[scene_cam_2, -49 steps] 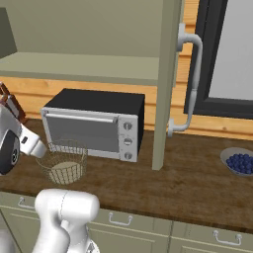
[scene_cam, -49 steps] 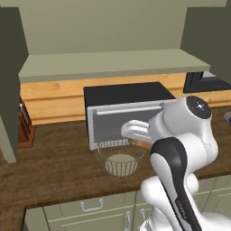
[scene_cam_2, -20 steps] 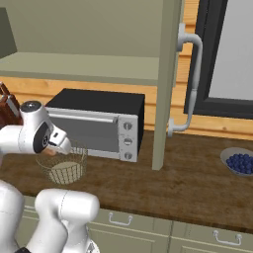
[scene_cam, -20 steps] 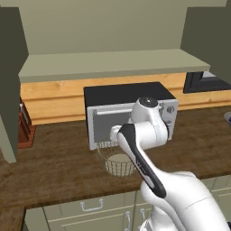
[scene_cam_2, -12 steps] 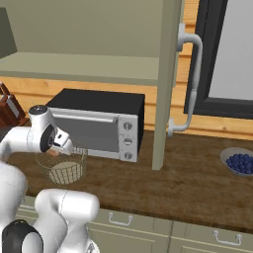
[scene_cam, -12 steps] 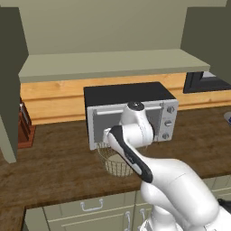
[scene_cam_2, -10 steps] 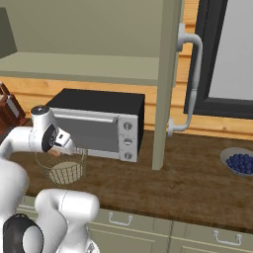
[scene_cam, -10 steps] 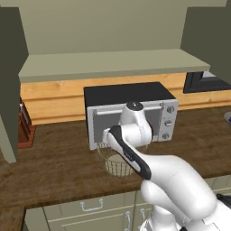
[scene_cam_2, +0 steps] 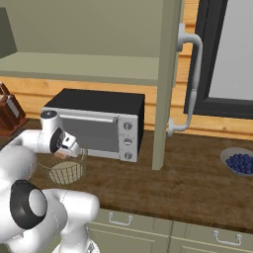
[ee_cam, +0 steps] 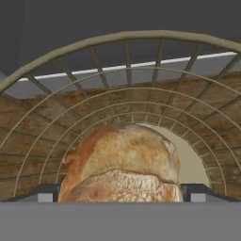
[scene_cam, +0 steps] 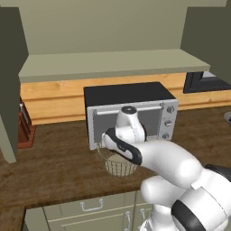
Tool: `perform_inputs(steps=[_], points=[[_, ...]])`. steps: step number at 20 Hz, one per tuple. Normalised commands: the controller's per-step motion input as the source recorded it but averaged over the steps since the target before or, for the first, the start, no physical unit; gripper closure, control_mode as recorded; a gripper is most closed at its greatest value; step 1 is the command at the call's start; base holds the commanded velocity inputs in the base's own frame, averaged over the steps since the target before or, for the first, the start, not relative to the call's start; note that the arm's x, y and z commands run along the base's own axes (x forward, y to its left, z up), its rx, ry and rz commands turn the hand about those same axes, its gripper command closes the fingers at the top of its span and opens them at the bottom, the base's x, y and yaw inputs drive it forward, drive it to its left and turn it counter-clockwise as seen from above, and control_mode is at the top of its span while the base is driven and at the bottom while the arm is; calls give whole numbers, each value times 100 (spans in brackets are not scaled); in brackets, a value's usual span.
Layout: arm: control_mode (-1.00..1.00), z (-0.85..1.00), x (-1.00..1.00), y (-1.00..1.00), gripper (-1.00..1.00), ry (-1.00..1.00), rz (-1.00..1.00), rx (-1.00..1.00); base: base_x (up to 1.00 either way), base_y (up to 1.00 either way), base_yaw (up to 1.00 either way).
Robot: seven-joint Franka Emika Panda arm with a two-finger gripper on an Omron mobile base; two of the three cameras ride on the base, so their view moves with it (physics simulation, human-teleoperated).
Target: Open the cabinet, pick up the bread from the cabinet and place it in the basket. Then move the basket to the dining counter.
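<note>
Looking along your gripper (ee_cam: 121, 200), you saw the bread (ee_cam: 121, 167) right between the two finger tips (ee_cam: 47, 194), which stood wide apart, one at each side of the bun. I could not tell if the tips pressed the bread or only flanked it. Behind and around the bread was the wire mesh of the basket (ee_cam: 127, 80), and a part of its pale base showed to the right of the bun, so the bread was inside the basket or at its mouth.

From the left base camera, your gripper (scene_cam: 108, 145) reached down to the rim of the basket (scene_cam: 118, 166), which stood on the dark wood worktop (scene_cam: 49, 167) just in front of the toaster oven (scene_cam: 131, 113). From the right base camera, the basket (scene_cam_2: 63, 170) was at the left front corner of the toaster oven (scene_cam_2: 96, 123), and the gripper (scene_cam_2: 66, 148) hung over its rim with something brown at it. The cabinet (scene_cam: 113, 31) above was open, with a bare shelf. A bowl of blueberries (scene_cam_2: 240, 161) lay far to the right on the worktop.
</note>
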Motion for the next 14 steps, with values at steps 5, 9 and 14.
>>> perform_inputs(steps=[5,9,14], points=[[-100,-36,36,0,100,5,3,-2,0,0,0],[-100,-31,42,2,100,7,2,-1,0,0,0],[-100,-12,36,2,-100,6,3,-2,0,0,0]])
